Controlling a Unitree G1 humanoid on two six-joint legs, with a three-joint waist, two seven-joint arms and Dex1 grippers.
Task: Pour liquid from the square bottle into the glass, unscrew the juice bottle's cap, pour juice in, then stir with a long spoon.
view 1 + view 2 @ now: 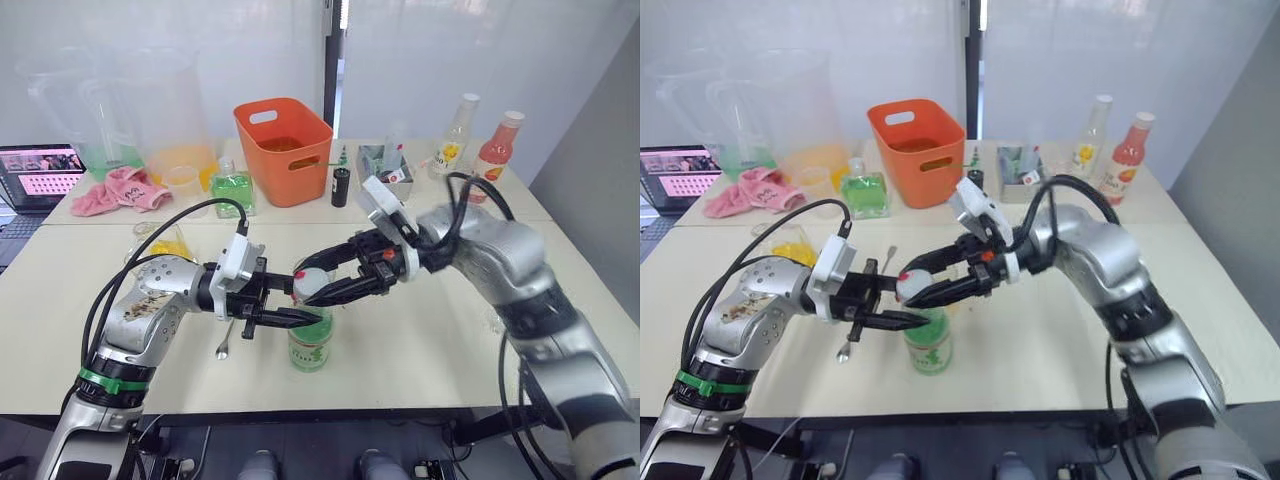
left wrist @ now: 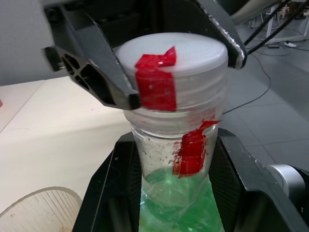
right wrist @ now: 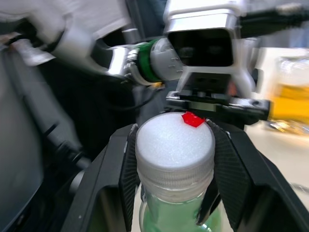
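Note:
The juice bottle [image 1: 310,348] stands upright near the table's front edge, with pale green liquid and a green-white label. My left gripper [image 1: 295,318] is shut on the juice bottle's neck just below the cap [image 2: 174,53]. From the other side, my right gripper [image 1: 312,285] is shut on that white cap [image 3: 175,140], which carries red tape. The long spoon [image 1: 225,345] lies flat on the table under my left gripper. Behind my left forearm stands the square bottle [image 1: 165,243] with yellow-orange liquid. A clear rim, probably the glass [image 2: 34,210], sits close beside my left gripper.
At the back stand an orange basket [image 1: 283,150], a green-filled square bottle [image 1: 232,190], a translucent cup [image 1: 183,180], a pink cloth [image 1: 115,190] and big clear jugs [image 1: 150,110]. A yellow-labelled bottle [image 1: 452,140] and a pink-red bottle [image 1: 495,150] stand back right.

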